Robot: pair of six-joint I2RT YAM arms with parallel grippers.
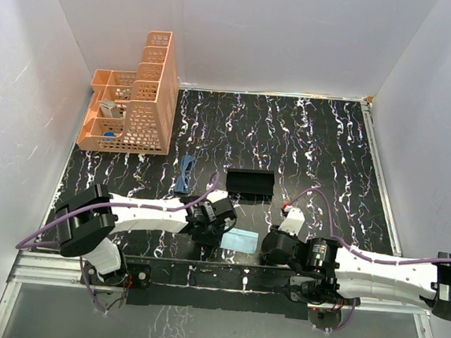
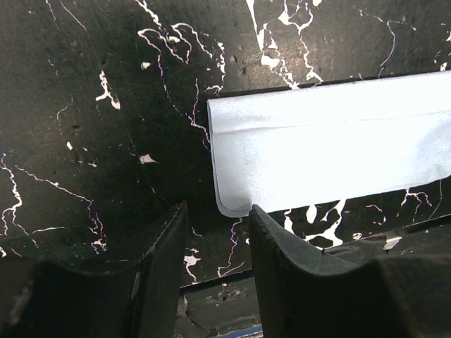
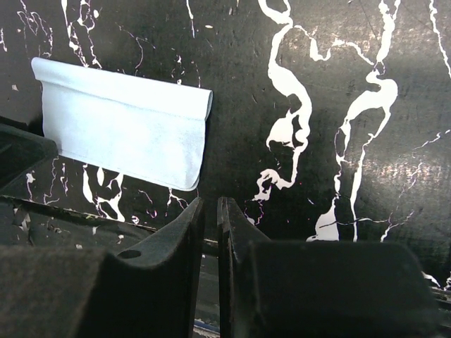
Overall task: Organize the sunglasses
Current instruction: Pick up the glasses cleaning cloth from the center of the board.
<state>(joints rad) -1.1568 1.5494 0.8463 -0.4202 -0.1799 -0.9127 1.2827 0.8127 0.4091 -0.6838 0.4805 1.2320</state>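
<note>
My left pincer hangs spread and empty at the left edge of the light blue cloth. My right pincer is pressed together, holding nothing. The sunglasses lie on the surface, just left of the black case.

1 pr sunglasses, dark blue, folded. 1 black case. 1 lt-blue cloth. 1 orange rack, several compartments, w/ small bits inside, too small to count. 2 arms: left arm, right arm. 2 grippers: left gripper & right gripper. 1 marbled black table.
</note>
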